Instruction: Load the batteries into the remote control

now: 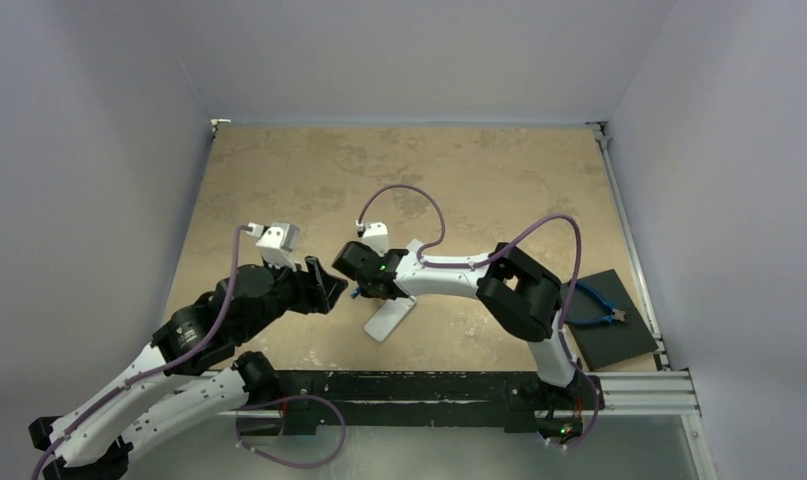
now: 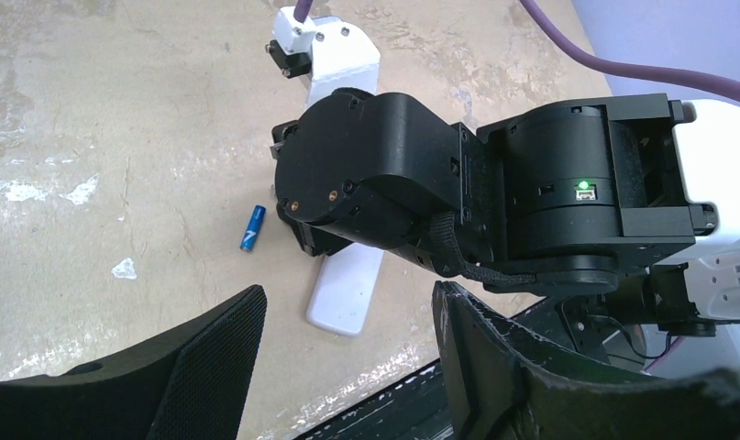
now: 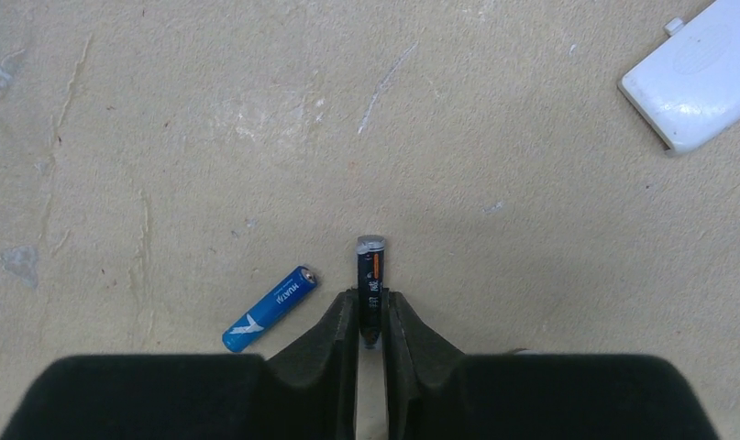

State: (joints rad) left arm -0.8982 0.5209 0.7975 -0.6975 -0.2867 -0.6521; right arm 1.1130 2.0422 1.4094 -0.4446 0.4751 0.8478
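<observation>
My right gripper [image 3: 372,316] is shut on the dark battery [image 3: 370,270], which lies flat on the table with its silver end poking out past the fingertips. The blue battery [image 3: 270,309] lies flat on the table just left of it, and also shows in the left wrist view [image 2: 252,227]. The remote control [image 1: 391,318] lies back-up, plain white, just near-side of the right gripper [image 1: 359,288]; it also shows in the left wrist view [image 2: 347,291]. My left gripper [image 2: 347,293] is open and empty, facing the right gripper [image 2: 366,174] from the left.
A small white cover piece [image 3: 701,73] with a tab lies on the table beyond the batteries. A black mat [image 1: 611,318] with blue-handled pliers [image 1: 599,305] sits at the right edge. The black front rail [image 1: 429,390] runs along the near edge.
</observation>
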